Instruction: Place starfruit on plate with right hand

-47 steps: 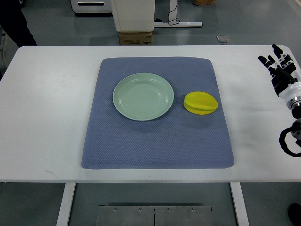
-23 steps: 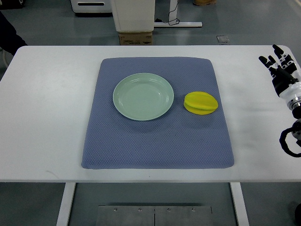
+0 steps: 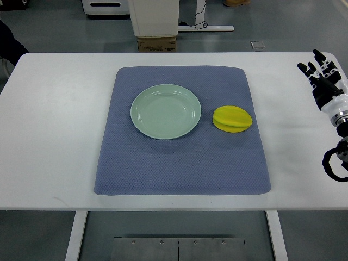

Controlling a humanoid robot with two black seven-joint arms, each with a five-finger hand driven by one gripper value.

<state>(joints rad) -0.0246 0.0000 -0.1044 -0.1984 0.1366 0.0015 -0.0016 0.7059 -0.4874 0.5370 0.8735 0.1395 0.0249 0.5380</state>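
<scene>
A yellow starfruit lies on the blue mat, just right of a pale green plate that holds nothing. My right hand hovers over the table's far right edge, well to the right of the starfruit, its black fingers spread and holding nothing. Its arm runs off the right border. The left arm is out of the picture.
The white table carries the mat at its middle. Beyond the far edge stand a white pedestal with a cardboard box and a desk foot. A person's dark sleeve shows at the far left.
My right hand has shifted very slightly up and left; the person's sleeve at the far left has drawn back. Starfruit and plate have not moved.
</scene>
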